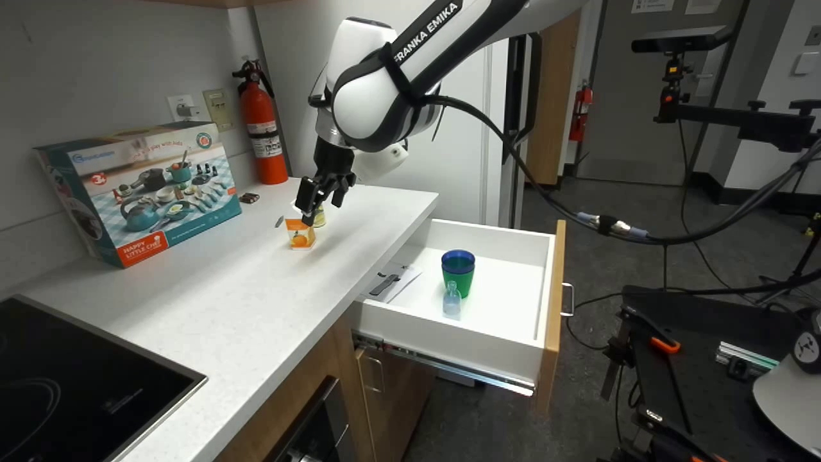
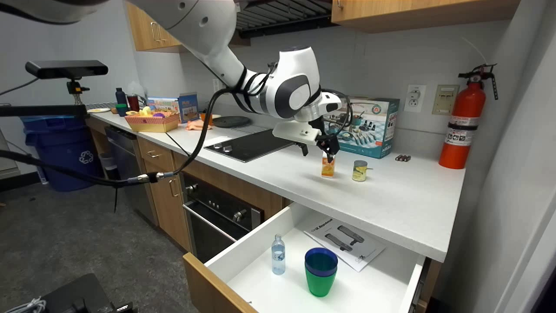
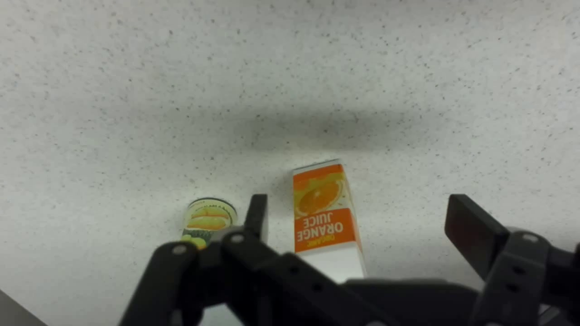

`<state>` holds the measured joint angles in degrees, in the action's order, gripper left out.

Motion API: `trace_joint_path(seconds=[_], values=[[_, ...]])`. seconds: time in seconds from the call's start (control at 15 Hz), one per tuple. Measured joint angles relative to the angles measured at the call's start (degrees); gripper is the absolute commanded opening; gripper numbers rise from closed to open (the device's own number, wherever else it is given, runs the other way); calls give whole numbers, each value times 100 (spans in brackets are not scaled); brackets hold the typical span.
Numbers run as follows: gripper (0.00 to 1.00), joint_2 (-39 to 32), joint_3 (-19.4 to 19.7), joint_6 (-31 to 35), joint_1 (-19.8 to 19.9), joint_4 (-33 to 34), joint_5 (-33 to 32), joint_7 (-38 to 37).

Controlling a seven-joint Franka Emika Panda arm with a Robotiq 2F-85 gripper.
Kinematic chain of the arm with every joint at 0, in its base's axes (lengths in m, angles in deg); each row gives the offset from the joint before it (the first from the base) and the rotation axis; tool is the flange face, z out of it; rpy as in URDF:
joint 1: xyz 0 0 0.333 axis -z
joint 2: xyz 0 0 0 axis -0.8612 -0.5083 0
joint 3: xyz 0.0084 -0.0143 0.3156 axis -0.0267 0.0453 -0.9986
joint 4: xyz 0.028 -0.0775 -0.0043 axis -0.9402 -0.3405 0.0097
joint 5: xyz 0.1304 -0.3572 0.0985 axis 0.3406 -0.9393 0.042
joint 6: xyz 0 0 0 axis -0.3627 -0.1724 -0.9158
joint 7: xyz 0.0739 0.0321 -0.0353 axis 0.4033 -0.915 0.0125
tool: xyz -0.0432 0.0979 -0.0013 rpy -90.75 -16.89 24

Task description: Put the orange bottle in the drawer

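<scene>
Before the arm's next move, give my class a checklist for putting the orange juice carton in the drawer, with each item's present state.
1. Drawer pulled out: ok.
2. Room inside: ok, it seems; the stacked cups and clear bottle take up only part of it.
3. Orange juice carton upright on the counter: ok.
4. Gripper open: ok; its fingers stand apart.
5. Fingers low enough for a firm grip: not yet.
6. Small can untouched by the fingers: ok; a gap shows in an exterior view.
</scene>
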<state>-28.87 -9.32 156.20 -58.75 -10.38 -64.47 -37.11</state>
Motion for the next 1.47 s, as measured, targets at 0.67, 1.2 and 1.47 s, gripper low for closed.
trace_joint_path(seconds=[0.67,1.2,1.47], values=[[100,-545,-172,203,325,834,41,273],[100,-641,-697,202,587,854,147,997],[100,-642,-695,202,580,827,145,989]])
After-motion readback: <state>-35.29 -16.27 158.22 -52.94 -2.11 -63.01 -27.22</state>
